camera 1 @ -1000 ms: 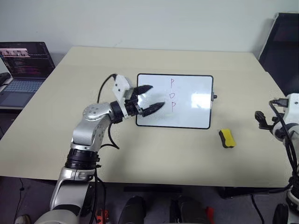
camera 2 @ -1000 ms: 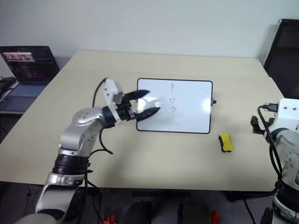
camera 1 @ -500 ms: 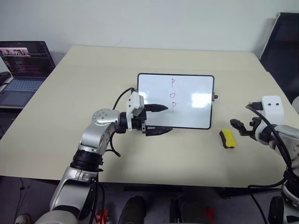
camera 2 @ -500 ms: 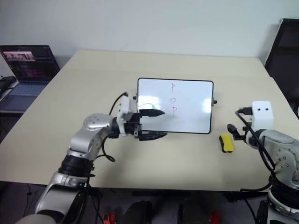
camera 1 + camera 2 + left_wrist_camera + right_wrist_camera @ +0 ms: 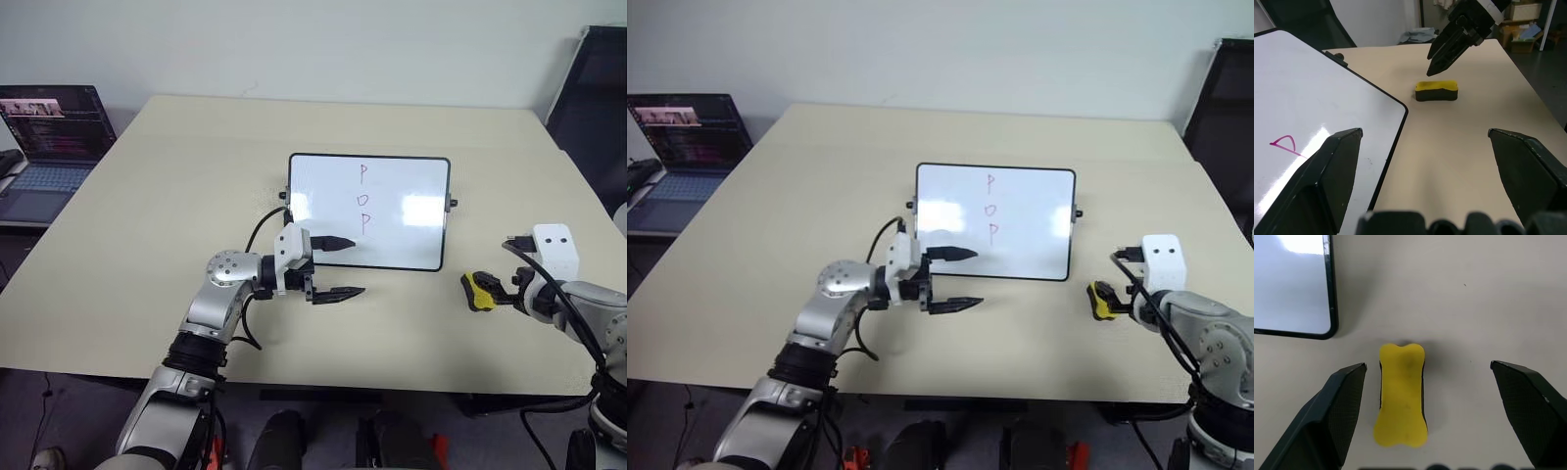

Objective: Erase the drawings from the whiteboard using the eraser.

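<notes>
The eraser (image 5: 1401,395) lies flat on the bench (image 5: 147,245) near its right edge, yellow side up, just off the near right corner of the whiteboard (image 5: 411,220) but apart from its black frame. The right tool (image 5: 1427,416) hangs just above the eraser with its two black fingers spread wide, one on each side of the block, neither touching it; it has hold of nothing. In the left wrist view that same tool shows as dark fingers pointing down at the eraser from above.

The left tool (image 5: 338,267) is level near the bench's front edge, pointing toward the right edge. Its fingers are also wide apart and hold nothing; one finger lies over the near left corner of the whiteboard, the other over bare bench in front of it. The eraser sits well apart from this tool, straight ahead of it.

The whiteboard stands propped up around the middle of the bench, with the drawings (image 5: 362,199), a column of purplish letters P, O, P, near its centre, unerased.

The bench is a plain beige top. Off its left edge stands an open laptop (image 5: 49,132) on a lower surface; behind is a pale wall, and a dark panel (image 5: 593,93) stands beyond the far right corner.
</notes>
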### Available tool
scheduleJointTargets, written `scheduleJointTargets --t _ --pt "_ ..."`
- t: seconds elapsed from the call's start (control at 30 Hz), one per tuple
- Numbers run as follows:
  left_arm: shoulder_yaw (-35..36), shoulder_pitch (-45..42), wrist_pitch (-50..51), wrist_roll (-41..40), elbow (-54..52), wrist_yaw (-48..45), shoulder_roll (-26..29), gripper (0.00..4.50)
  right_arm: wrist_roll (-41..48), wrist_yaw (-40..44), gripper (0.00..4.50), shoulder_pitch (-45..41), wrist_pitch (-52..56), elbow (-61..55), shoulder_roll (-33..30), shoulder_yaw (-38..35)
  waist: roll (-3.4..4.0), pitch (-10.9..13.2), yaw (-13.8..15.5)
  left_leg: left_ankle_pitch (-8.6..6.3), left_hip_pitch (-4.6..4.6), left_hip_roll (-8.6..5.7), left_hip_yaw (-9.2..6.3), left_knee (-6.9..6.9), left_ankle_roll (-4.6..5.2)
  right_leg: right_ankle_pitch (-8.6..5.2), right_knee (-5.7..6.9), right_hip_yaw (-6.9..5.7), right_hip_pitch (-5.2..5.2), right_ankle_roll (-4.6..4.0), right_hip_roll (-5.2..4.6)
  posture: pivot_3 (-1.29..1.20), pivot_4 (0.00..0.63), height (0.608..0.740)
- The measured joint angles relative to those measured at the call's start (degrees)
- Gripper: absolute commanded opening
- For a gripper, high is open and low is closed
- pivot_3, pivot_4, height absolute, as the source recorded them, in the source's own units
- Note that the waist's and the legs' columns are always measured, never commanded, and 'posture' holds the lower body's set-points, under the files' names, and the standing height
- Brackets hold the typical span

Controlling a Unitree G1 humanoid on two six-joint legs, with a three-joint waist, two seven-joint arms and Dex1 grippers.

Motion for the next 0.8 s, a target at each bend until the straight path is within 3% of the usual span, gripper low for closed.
scheduleJointTargets --t 0.2,0.8 --pt "0.00 0.59 -0.02 0.12 -0.23 0.17 -0.15 4.50 -0.71 -1.59 4.45 0.13 0.00 1.72 4.25 -0.35 0.01 0.00 0.00 0.00 0.00 0.03 0.00 0.01 0.00 0.00 0.03 -0.01 -0.01 0.00 0.06 0.00 0.150 0.740" --pt "-0.05 2.39 -1.36 1.71 -1.55 1.39 -0.10 4.50 -4.12 -1.34 4.45 -0.43 0.00 3.19 6.71 0.91 0.01 -0.01 -0.01 0.00 0.01 0.03 0.00 0.01 0.00 0.00 0.03 0.00 -0.01 -0.01 0.05 0.00 0.150 0.740"
